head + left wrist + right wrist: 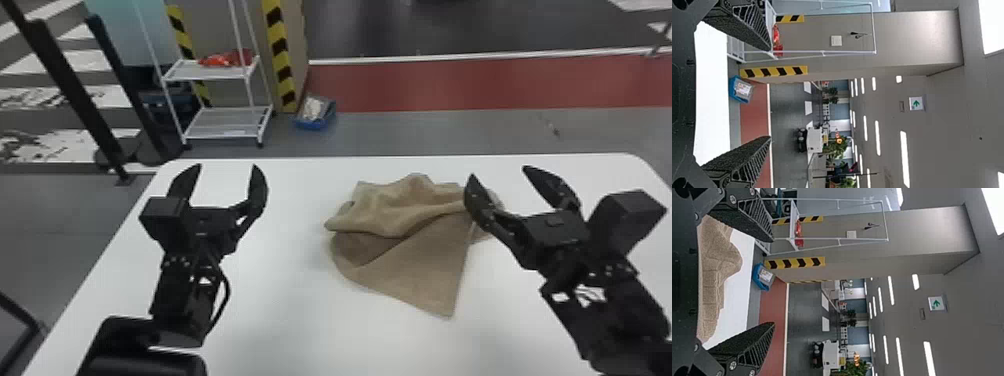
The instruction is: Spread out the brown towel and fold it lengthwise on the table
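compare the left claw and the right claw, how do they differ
The left claw points nearly straight ahead, while the right claw is angled toward the left. In the head view, the left claw stands clear of the brown towel, left of it, while the right claw has one finger overlapping the towel's right end. Both claws are black, open and empty.

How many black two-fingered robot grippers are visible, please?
2: the left gripper, left of the crumpled brown cloth towel, and the right gripper, at its right side.

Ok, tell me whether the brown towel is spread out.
Not spread out: the towel lies rumpled, its far part bunched up.
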Robot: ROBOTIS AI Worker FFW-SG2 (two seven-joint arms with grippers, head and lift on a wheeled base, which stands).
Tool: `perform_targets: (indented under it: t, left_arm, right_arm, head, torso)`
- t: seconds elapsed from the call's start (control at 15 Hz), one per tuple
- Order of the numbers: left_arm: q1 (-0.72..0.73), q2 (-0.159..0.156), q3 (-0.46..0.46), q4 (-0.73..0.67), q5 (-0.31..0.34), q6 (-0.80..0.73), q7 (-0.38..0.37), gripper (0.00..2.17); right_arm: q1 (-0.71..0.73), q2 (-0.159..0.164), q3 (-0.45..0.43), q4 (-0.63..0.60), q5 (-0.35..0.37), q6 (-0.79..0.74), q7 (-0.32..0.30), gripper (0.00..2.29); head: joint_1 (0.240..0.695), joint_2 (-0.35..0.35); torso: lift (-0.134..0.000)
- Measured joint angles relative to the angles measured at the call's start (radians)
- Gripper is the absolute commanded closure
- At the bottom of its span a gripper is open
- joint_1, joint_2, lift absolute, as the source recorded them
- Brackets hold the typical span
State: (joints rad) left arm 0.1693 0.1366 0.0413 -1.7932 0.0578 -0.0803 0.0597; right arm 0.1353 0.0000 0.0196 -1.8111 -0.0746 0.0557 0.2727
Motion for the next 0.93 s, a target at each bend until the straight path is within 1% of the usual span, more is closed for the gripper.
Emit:
perform_targets:
  t: [0.4,0.73,0.93]
  left_arm:
    - [-0.004,-0.007,-0.003,0.007,0.001,-0.003,0.004,0.09]
    - [0.001,-0.008,-0.004,0.008,0.0,-0.006,0.005,0.09]
    - [0.004,-0.008,-0.006,0.006,-0.001,-0.006,0.003,0.09]
  right_arm:
    - [0.002,0.0,-0.005,0.007,-0.015,-0.013,-0.008,0.15]
    - [0.02,0.0,-0.006,-0.002,-0.017,-0.013,-0.077,0.15]
    - [0.032,0.0,-0.005,-0.015,-0.017,-0.013,-0.08,0.15]
  head:
    - [0.663,0.13]
    - [0.672,0.113]
    - [0.674,0.112]
  torso:
    - [-0.124]
    - [-0.124]
    - [-0.124]
